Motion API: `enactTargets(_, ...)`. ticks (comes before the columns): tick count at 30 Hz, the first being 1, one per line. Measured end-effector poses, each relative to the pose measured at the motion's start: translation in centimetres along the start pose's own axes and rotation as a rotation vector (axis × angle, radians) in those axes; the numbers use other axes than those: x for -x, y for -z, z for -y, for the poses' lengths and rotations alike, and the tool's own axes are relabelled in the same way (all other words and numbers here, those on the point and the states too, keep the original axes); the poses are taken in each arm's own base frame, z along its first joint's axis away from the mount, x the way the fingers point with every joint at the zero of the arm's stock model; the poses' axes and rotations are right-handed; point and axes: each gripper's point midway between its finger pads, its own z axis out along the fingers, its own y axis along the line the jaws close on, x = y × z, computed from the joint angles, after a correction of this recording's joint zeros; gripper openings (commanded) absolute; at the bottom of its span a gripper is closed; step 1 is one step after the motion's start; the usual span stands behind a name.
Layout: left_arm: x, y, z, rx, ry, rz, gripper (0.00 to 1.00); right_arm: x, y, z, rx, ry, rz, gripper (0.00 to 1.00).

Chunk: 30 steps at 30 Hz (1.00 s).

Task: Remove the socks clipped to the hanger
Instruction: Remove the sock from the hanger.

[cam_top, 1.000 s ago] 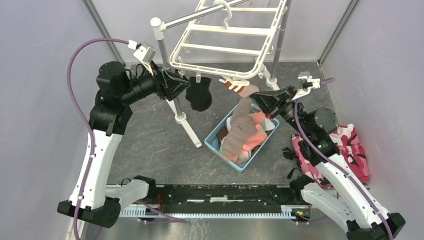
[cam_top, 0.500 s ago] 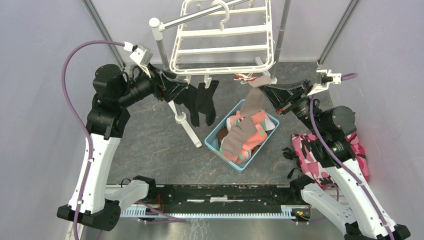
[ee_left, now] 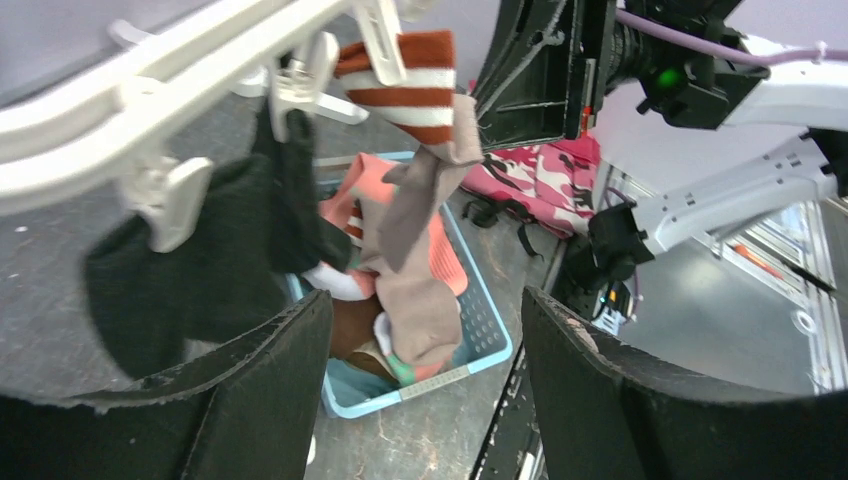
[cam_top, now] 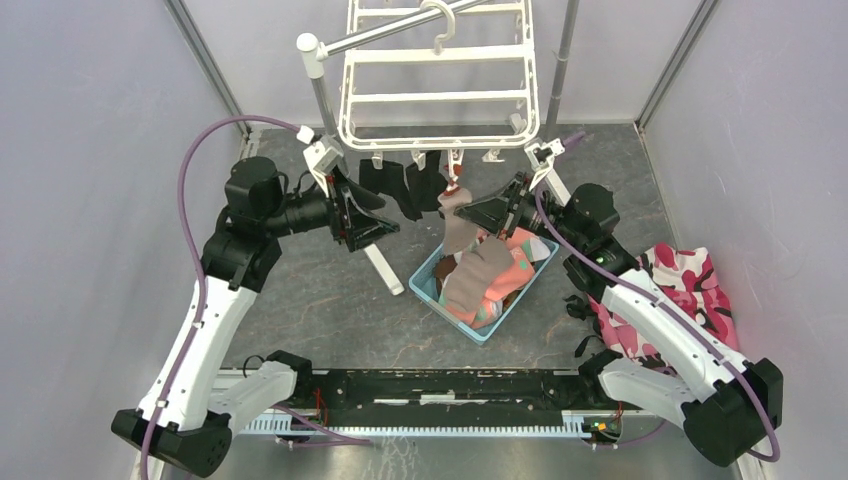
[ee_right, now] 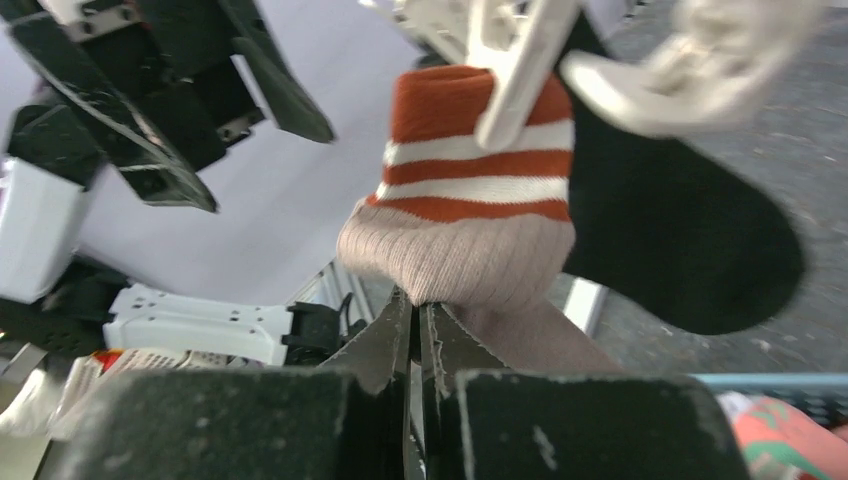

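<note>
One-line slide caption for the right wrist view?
Right gripper shut on beige ribbed sock with red-white banded cuff, hanging from white plastic clip.

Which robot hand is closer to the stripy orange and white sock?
Right. The right gripper is shut on the striped sock just under its orange bands. The left gripper hangs open off to the side, by the black socks, not touching it.

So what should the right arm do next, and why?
Probably let go of the tan sock with red-white bands, leaving it in its white clip. The right gripper is shut on the sock just below the bands, yet the clip bites its cuff, so the sock hangs from the hanger above the light blue basket.
</note>
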Motion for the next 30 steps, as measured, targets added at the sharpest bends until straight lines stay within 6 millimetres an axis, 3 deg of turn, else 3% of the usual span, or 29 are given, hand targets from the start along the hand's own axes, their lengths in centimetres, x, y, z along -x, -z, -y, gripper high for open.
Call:
enactTargets(3,-1.3,-0.4,0.9,-0.053,0.008,-0.023,0.83,-0.2,-0.2,-1.4,0.065,0.003,0.003,0.08)
enactTargets(7,-2.4,-1.5,2.0,-0.112,0.016,-0.055,0.87,-1.7,-0.6,-1.3,0.084,-0.023,-0.017,0.12)
enactTargets(12,-2.6,-3.3,1.4,-0.133,0.011,-0.062,1.0,-3.2,-0.9,-0.7,0.084,-0.076,-0.029,0.12)
enactTargets(17,-4.2,-3.6,0.9,-0.121,0.048,-0.031,1.0,-3.5,-0.9,-0.7,0.093,-0.094,-0.022,0.11)
enactTargets(24,-3.2,-5.3,0.3,-0.103,0.082,0.014,1.0,-4.4,-0.8,-0.3,0.09,-0.113,-0.031,0.12)
enactTargets(30,-3.6,-6.5,-0.2,-0.083,0.111,0.007,0.98,-4.7,-0.8,0.0,0.087,-0.126,-0.035,0.11)
